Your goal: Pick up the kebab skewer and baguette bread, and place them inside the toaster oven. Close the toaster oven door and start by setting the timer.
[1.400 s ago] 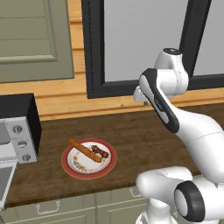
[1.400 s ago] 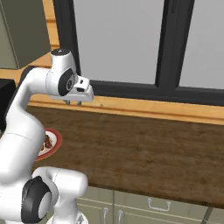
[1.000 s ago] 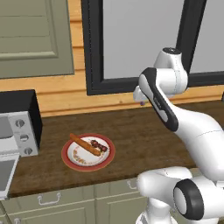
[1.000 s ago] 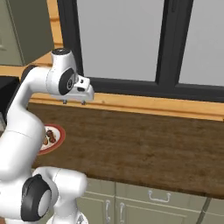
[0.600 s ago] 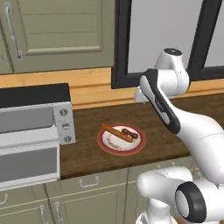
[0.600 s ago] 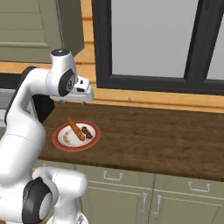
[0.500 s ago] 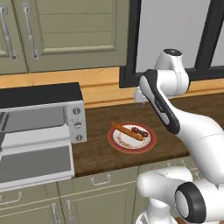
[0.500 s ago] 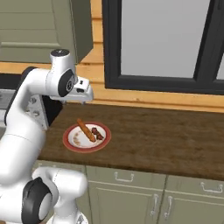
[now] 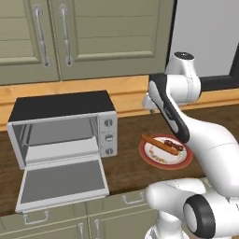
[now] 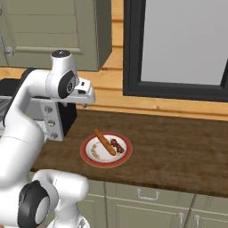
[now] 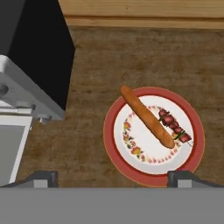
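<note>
The gripper hangs empty above the plate, jaws spread. The skewer lies touching the baguette near the plate's right rim; descending squarely over the skewer alone would serve best. The oven stands open at the counter's left.

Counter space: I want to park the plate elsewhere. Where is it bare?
Bare wood runs right of the plate toward the window, and behind it to the wall. Crowded: the narrow strip between plate and toaster oven, whose door hangs open.
</note>
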{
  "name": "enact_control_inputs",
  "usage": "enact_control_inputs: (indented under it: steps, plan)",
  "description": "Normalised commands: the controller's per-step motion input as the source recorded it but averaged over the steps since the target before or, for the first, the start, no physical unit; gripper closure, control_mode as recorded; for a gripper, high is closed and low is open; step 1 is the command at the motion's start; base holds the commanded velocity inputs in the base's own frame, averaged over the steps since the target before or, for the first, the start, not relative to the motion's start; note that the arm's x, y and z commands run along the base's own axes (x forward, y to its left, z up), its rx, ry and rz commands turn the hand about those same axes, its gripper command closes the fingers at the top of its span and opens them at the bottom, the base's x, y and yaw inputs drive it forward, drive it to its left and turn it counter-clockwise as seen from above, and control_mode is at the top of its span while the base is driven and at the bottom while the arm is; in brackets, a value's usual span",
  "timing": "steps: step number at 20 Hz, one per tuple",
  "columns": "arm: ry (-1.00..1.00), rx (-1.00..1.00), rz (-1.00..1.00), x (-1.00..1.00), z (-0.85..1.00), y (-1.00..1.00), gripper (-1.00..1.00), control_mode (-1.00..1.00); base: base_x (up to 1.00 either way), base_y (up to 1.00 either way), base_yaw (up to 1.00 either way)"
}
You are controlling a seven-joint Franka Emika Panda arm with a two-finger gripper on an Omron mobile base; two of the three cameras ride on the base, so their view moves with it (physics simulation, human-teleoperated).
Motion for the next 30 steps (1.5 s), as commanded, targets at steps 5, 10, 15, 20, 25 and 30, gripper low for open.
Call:
enact_control_inputs:
  steps: [5, 10, 15, 20, 25, 30]
  plan:
    - [0.00, 0.00, 0.00, 0.00, 0.00, 0.00, -1.00, 1.00, 0.31, 0.00, 0.11]
    - [0.00, 0.00, 0.00, 0.00, 0.00, 0.00, -1.00, 1.00, 0.14, -0.13, 0.04]
    - [0.00, 0.00, 0.00, 0.00, 0.00, 0.00, -1.00, 1.00, 0.12, -0.23, 0.00]
    - [0.00, 0.00, 0.00, 0.00, 0.00, 0.00, -1.00, 1.00, 0.32, -0.18, 0.00]
    - [-0.03, 0.00, 0.00, -0.21, 0.00, 0.14, -1.00, -1.00, 0.02, 0.00, 0.00]
    - [-0.11, -0.04, -0.01, -0.94, -0.06, 0.96, -1.00, -1.00, 0.00, 0.00, 0.00]
